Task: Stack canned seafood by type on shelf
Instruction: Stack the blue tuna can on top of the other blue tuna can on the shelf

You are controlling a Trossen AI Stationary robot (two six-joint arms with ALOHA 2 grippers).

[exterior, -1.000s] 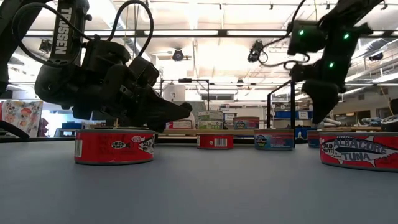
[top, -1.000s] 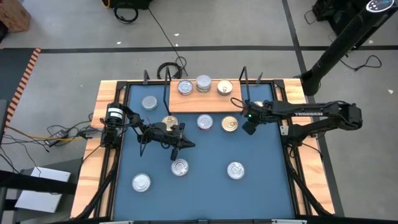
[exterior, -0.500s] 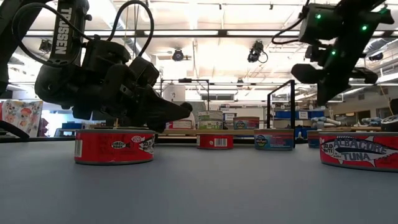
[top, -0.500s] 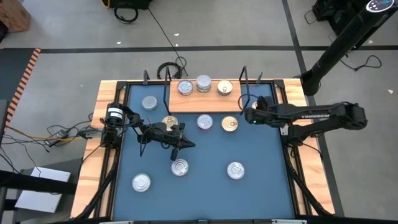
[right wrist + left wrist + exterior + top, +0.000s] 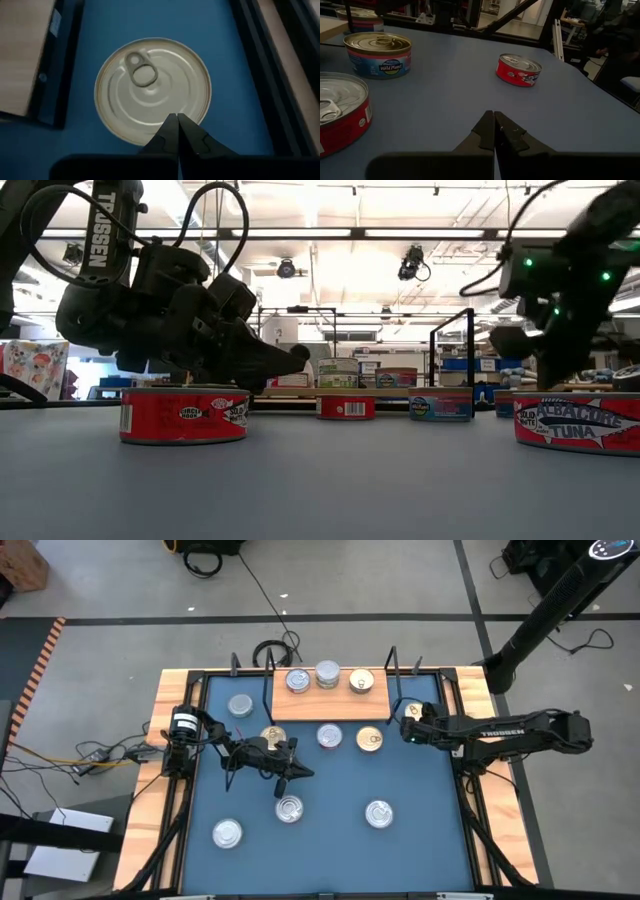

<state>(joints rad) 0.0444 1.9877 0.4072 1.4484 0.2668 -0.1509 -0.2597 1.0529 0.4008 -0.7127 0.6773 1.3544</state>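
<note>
The right gripper (image 5: 176, 118) is hovering with its fingers pressed together and nothing between them, directly over a gold-topped tin (image 5: 152, 90) that is lying flat on the blue table (image 5: 330, 830), just beside the end of the shelf (image 5: 310, 703), near the table's right rim. The left gripper (image 5: 494, 120) is hanging low over the mat too, fingers together and empty, with a red-sided tin (image 5: 519, 69) ahead of it, a blue-labelled gold tin (image 5: 379, 54) off to one side and another red tin (image 5: 342, 112) close by. On the shelf, four tins (image 5: 327, 675) are sitting in a row along its far edge, the middle two stacked. More tins are lying scattered across the mat, two of them (image 5: 348, 737) just in front of the shelf.
</note>
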